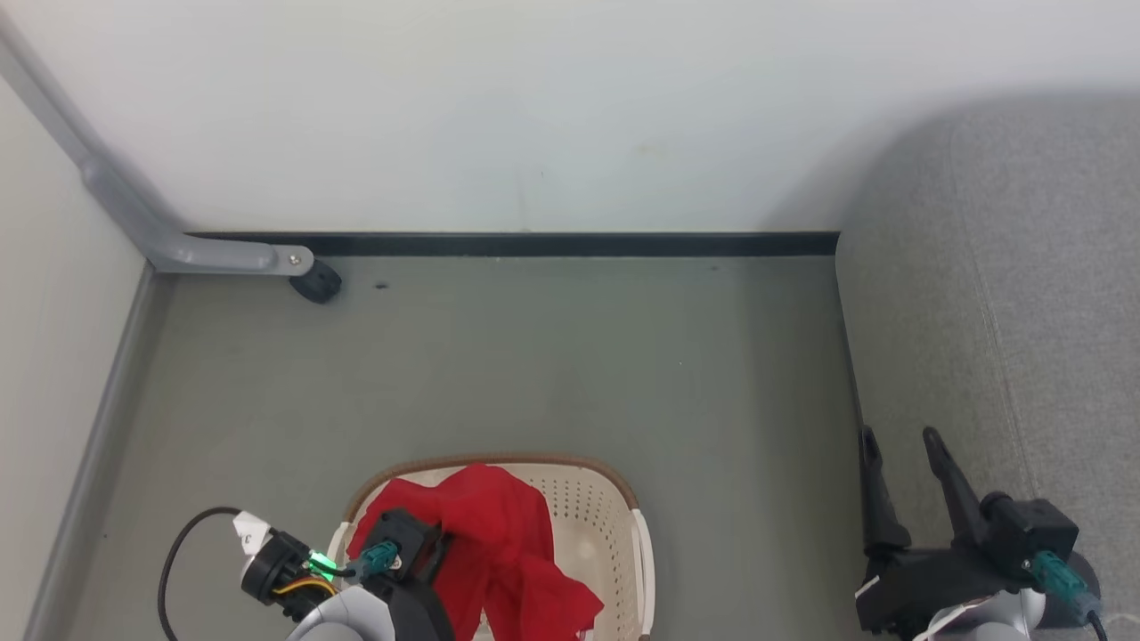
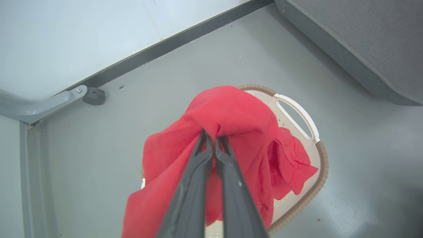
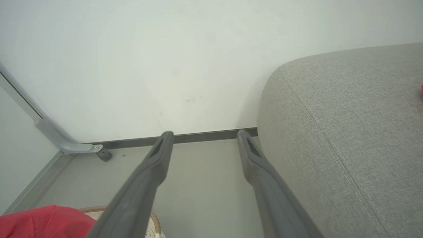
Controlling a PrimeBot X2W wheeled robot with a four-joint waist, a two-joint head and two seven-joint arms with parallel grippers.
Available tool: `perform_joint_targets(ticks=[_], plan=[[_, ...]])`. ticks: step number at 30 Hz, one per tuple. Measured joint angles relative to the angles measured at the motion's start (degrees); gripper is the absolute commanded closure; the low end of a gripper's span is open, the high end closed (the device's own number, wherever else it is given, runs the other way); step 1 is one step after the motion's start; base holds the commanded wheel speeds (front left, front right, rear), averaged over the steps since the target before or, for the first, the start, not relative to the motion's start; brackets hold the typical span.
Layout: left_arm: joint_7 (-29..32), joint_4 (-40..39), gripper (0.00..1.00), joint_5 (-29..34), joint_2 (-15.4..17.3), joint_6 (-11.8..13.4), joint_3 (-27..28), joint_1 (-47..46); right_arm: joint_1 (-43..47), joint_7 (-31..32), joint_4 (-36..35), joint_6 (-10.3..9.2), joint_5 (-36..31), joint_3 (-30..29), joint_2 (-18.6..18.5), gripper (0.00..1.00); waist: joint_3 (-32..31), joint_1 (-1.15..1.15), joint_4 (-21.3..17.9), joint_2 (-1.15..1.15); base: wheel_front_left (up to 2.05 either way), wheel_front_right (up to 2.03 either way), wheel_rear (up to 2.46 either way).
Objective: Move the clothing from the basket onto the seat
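**Left wrist view.** The left gripper (image 2: 211,140) has its fingers pressed together, pinching a fold near the top of the clothing (image 2: 238,112). The garment hangs from that pinch in loose drapes over the basket (image 2: 317,172). Whether its lower edge is free of the rim cannot be told.

The step in hand looks like the carry to the seat (image 2: 363,43), which sits upper right, well apart from the basket across bare floor (image 2: 231,56). To do it well:
- Keep the pinch firm.
- Raise the arm until the trailing cloth is clear of the rim, since a caught hem could tip a light basket.
- Swing toward the robot's right.

The fabric is soft, bright red and slightly napped, with a stitched hem showing at the right. The basket is cream plastic with rows of small round holes, a slotted handle and a brown, woven-looking rim.

**Head view.** The basket stands at bottom centre on the grey floor. Red cloth is heaped across its left half, hiding the left fingers. The right gripper (image 1: 898,441) is at lower right, fingers spread with nothing between them, just before the seat's edge.

**Right wrist view.** The right fingers stand wide apart and empty. The seat beside them has a rounded corner, a coarse grey-green weave and one stitched seam. Limp cloth would likely slide off that curve, so release is best made over the flat cushion. A pink sliver (image 3: 421,91) sits at the frame edge, too small to identify.
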Motion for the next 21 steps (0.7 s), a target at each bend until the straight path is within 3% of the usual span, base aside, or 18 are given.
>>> perform_joint_targets(ticks=[6, 13, 21], plan=[[0.0, -5.7, 1.00, -2.9, 1.1, 0.0, 1.9, 4.9, 3.2, 0.0, 1.7, 1.03, 0.9, -0.1, 0.0, 0.00, -5.2, 0.00, 1.3, 0.00, 0.00, 0.00, 0.00], [0.0, -10.8, 1.00, -6.5, 3.7, 0.1, 8.1, 12.7, 6.9, 0.0, 2.4, 2.53, 1.4, 1.7, 0.1, 0.00, -11.3, 0.00, 2.4, 0.00, 0.00, 0.00, 0.00], [0.0, -21.1, 1.00, -6.7, 5.1, 2.9, 12.6, 20.0, 10.5, 0.0, 1.1, 3.88, 1.4, 4.8, 0.2, 0.00, -16.5, 0.00, 3.0, 0.00, 0.00, 0.00, 0.00]])
